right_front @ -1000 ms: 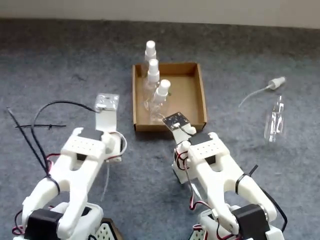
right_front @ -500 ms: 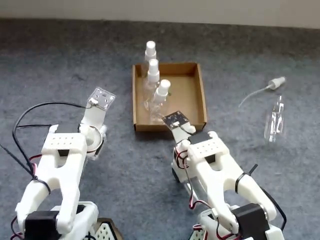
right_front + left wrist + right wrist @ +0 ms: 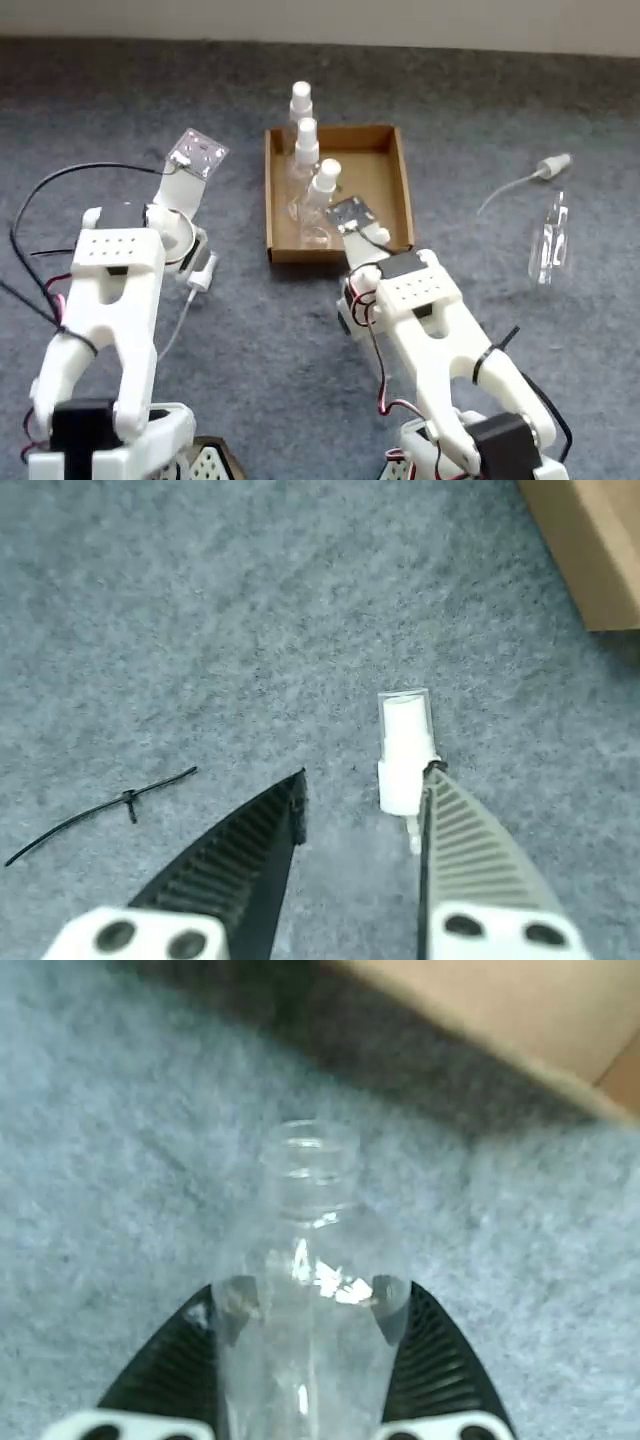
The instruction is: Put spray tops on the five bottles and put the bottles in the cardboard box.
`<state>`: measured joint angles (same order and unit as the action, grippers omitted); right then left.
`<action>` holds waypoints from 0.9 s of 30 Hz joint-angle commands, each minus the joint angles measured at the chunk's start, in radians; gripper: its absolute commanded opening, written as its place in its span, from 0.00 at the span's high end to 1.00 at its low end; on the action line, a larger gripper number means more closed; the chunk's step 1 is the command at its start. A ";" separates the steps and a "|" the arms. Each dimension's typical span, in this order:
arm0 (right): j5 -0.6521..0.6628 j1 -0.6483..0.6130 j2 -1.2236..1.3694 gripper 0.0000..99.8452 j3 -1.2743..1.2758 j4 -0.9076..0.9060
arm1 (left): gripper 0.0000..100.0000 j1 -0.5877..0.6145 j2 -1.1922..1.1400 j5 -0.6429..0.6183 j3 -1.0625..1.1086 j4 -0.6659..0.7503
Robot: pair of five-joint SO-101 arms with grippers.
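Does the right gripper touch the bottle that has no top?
Touching. In the right wrist view the right gripper grips the clear bottle, one finger pressed against each side.

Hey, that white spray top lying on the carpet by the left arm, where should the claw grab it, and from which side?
Grip the white plastic spray top across its thick cylindrical head, not the thin dip tube. It lies flat on the grey carpet, so come straight down from above with the open left claw straddling its width. It sits close to one finger.
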<state>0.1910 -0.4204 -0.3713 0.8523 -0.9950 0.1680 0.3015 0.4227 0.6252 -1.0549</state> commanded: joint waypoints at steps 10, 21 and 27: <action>-0.008 0.001 -0.549 1.00 0.254 0.122 | 0.83 -0.028 -0.278 -0.018 -0.143 0.080; -0.006 0.002 -0.769 1.00 0.401 0.120 | 0.84 -0.048 -0.263 -0.018 -0.153 0.041; -0.006 0.008 -0.957 1.00 0.501 0.122 | 0.84 -0.061 -0.275 -0.018 -0.131 0.037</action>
<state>0.1880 -0.4219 -1.2290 1.3464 -0.8907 0.1358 0.0222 0.4135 0.5163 -1.0058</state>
